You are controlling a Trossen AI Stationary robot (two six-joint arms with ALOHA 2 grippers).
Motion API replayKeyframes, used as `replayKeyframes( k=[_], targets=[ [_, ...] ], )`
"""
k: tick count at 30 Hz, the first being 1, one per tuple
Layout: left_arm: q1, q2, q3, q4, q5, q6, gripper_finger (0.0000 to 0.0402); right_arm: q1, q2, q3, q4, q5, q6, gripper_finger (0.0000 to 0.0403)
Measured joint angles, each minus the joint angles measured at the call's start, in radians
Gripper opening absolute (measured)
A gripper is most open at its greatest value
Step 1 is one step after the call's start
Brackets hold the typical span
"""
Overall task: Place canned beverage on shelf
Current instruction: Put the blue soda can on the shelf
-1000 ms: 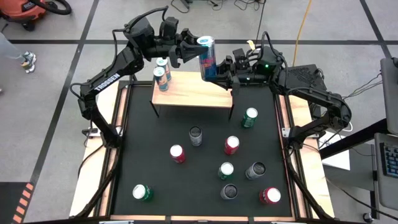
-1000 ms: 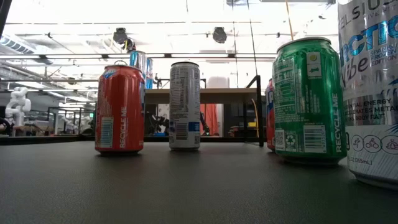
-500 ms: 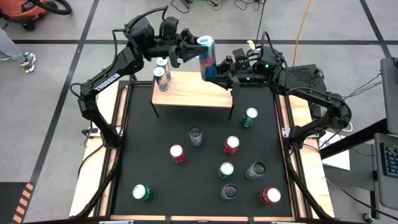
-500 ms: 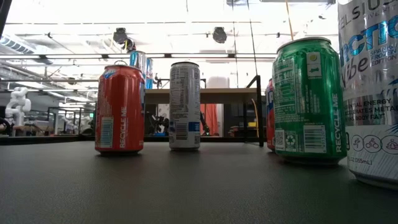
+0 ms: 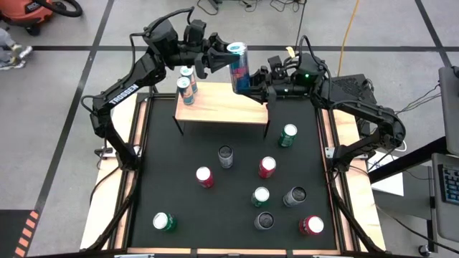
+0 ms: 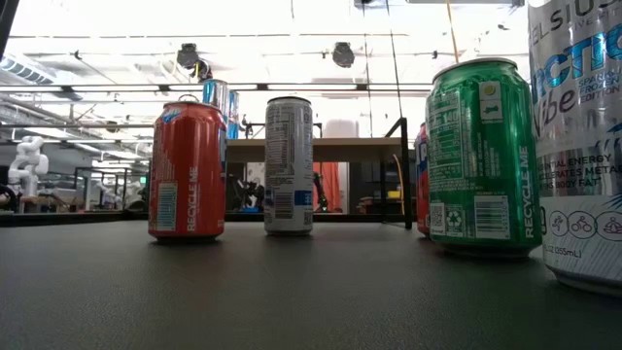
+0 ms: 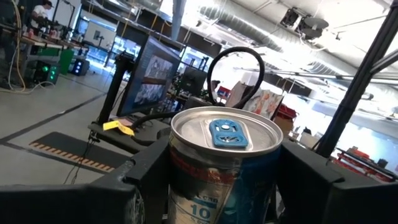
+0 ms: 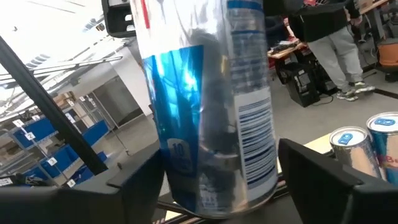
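**Can caught between both arms above the shelf**

A tall blue can (image 5: 237, 66) is held in the air over the back edge of the shelf (image 5: 222, 104), with the left gripper (image 5: 212, 60) clamped around its upper part. The right gripper (image 5: 255, 80) is set around the lower body, and in the right wrist view its fingers (image 8: 320, 169) stand a little clear of the can wall, so it looks let go rather than squeezing (a handover, judging by the pose).

Two short cans (image 5: 187, 83) are already parked on the shelf's left end. For the placement to go well, the can should be kept upright, the right arm drawn back first, and the can lowered onto bare wood beside those two without bumping them.

Readable text: "TROSSEN" on the left arm (image 5: 123, 94), "RECYCLE ME" on the red can (image 6: 187, 170) and the green can (image 6: 484, 156) in the low view, and a "10" on the blue can.
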Motion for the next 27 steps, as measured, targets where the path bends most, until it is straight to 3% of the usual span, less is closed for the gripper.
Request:
replayKeyframes(
  k=[12,27],
  targets=[
    [0.034,-0.005,0.0,-0.007,0.064,-0.003,0.0237,-0.032,-0.023,0.0,-0.104,-0.017,0.013,0.0339],
    [0.159,-0.031,0.0,-0.034,0.169,-0.004,0.0237,-0.068,-0.042,0.0,-0.173,-0.054,-0.021,0.0341]
  ],
)
